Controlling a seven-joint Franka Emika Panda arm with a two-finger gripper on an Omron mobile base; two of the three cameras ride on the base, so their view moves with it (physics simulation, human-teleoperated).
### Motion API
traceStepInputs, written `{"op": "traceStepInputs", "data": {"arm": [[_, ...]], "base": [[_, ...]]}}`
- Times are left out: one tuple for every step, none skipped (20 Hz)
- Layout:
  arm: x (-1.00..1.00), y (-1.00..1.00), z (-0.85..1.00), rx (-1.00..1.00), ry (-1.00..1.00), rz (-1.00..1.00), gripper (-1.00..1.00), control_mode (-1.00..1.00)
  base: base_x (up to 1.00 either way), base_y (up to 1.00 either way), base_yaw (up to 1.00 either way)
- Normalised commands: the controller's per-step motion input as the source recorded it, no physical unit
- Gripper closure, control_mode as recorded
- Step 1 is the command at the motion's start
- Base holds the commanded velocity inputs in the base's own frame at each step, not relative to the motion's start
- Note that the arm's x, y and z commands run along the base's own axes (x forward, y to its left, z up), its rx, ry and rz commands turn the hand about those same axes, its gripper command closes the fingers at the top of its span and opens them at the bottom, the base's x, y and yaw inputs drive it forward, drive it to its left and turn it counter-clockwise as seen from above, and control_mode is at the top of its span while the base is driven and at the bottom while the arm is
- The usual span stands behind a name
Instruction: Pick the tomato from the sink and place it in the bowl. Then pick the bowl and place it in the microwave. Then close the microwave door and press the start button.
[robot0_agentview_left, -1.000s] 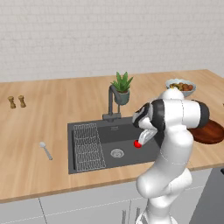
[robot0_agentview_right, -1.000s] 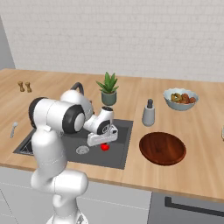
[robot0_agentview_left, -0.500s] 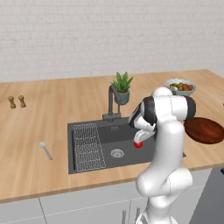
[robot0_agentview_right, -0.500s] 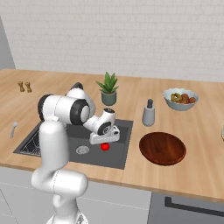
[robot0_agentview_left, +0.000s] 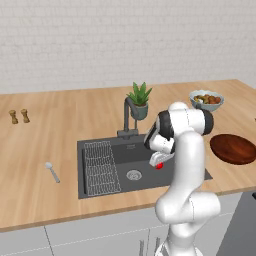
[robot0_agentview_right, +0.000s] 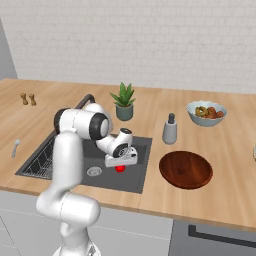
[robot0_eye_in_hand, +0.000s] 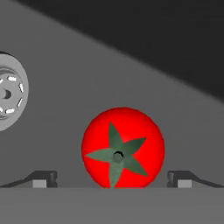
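Note:
The tomato (robot0_eye_in_hand: 122, 148), bright red with a green star-shaped stem, lies on the floor of the dark grey sink (robot0_agentview_left: 107, 187), to the right of the drain (robot0_eye_in_hand: 8, 92). My gripper (robot0_eye_in_hand: 113, 180) hangs open right above it, one fingertip (robot0_eye_in_hand: 43, 179) on each side, not touching. From the base views the hand (robot0_agentview_left: 159, 159) sits low in the basin just over the tomato (robot0_agentview_left: 159, 166) (robot0_agentview_right: 120, 169). The reddish-brown bowl (robot0_agentview_right: 186, 169) rests empty on the counter right of the sink (robot0_agentview_right: 135, 181). The microwave and its door are out of view.
A dark faucet (robot0_agentview_left: 127, 117) and a potted plant (robot0_agentview_left: 140, 97) stand behind the sink. A wire rack (robot0_agentview_left: 101, 167) fills its left part. A pale bowl of food (robot0_agentview_right: 206, 112) and a soap dispenser (robot0_agentview_right: 170, 129) stand to the right, a spoon (robot0_agentview_left: 51, 171) and two shakers (robot0_agentview_left: 19, 116) to the left.
The arm's elbow has swung up and over the sink. The hand has sunk slightly closer to the tomato. The jaws stay open and the tomato has not moved.

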Motion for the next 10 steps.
{"op": "traceStepInputs", "data": {"arm": [[0.16, 0.09, -0.28, -0.02, -0.01, -0.03, -1.00, -1.00], [0.22, 0.09, -0.24, -0.03, -0.02, -0.03, -1.00, -1.00], [0.21, 0.05, -0.24, -0.03, -0.01, -0.03, -1.00, -1.00], [0.24, 0.05, -0.24, -0.03, -0.02, -0.03, -1.00, -1.00], [0.27, 0.06, -0.24, -0.03, -0.02, -0.03, -1.00, -1.00], [0.19, 0.02, -0.24, -0.01, -0.02, -0.03, -1.00, -1.00], [0.06, 0.00, -0.22, -0.01, -0.01, -0.01, -1.00, -1.00], [0.00, 0.00, -0.21, -0.01, -0.01, 0.00, -1.00, -1.00], [-0.01, 0.00, -0.13, 0.00, -0.03, 0.00, 1.00, -1.00], [-0.19, 0.00, -0.05, 0.00, -0.02, 0.00, 1.00, -1.00]], "base": [[0.00, 0.00, 0.00], [0.00, 0.00, 0.00], [0.00, 0.00, 0.00], [0.00, 0.00, 0.00], [0.00, 0.00, 0.00], [0.00, 0.00, 0.00], [0.00, 0.00, 0.00], [0.00, 0.00, 0.00], [0.00, 0.00, 0.00], [0.00, 0.00, 0.00]]}}
